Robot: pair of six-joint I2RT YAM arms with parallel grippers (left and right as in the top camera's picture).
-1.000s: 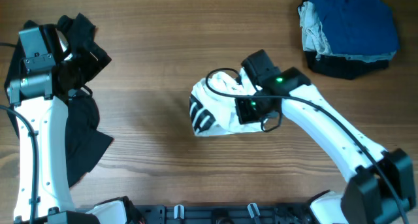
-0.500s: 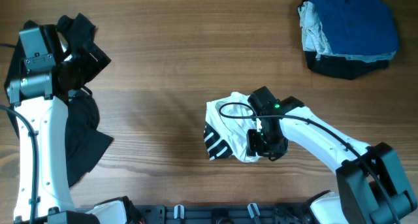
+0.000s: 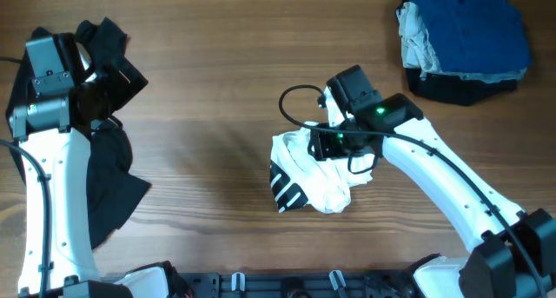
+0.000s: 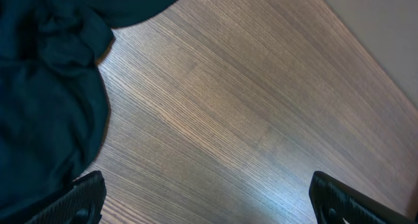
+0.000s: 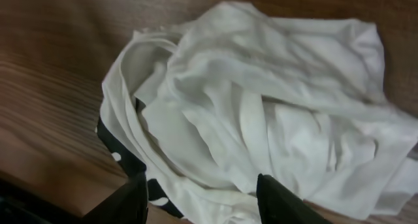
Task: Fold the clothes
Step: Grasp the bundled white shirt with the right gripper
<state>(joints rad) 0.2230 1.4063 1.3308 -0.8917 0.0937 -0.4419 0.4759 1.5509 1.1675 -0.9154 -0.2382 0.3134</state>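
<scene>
Right gripper [image 5: 202, 199] hangs with its jaws apart and empty just above the white T-shirt [image 3: 317, 181], crumpled on the bench [image 3: 217, 89]. Left gripper [image 4: 208, 196], wide, sits well left of that T-shirt, beside black clothes [image 3: 109, 181]; a blue-topped pile [image 3: 469, 33] lies well right.

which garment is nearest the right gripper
The crumpled white T-shirt mid-table, directly below the right gripper; the black clothes lie far left, the blue pile far right.
</scene>
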